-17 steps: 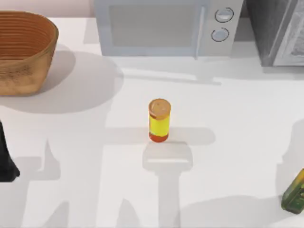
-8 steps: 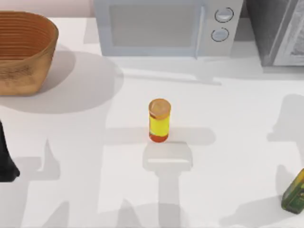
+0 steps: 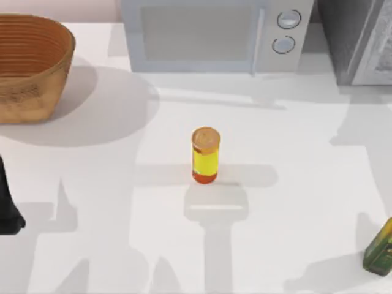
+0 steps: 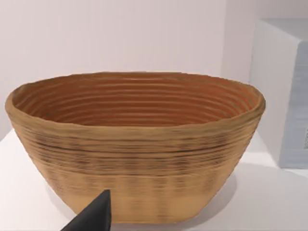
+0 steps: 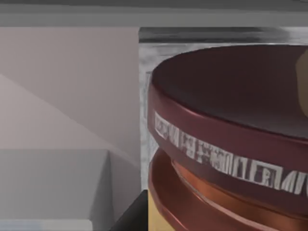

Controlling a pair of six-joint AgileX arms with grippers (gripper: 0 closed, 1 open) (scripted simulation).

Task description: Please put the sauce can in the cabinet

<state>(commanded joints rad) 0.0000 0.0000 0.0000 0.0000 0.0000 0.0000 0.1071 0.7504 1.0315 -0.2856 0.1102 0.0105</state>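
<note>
The grey cabinet (image 3: 344, 43) stands at the far right of the table, and the woven basket (image 3: 30, 67) sits at the far left. My right gripper (image 5: 221, 216) pinches the sauce can (image 5: 231, 96), one finger (image 5: 129, 217) pressed on its side, right by the cabinet's speckled wall. My left arm (image 3: 7, 208) rests at the near left.

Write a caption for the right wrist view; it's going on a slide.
Sauce can seen close up from the right wrist, its maroon lid before the grey speckled cabinet.

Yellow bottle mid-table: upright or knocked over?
Upright. In the top view the yellow bottle stands on its base on the table, orange cap facing up, with nothing touching it.
</note>
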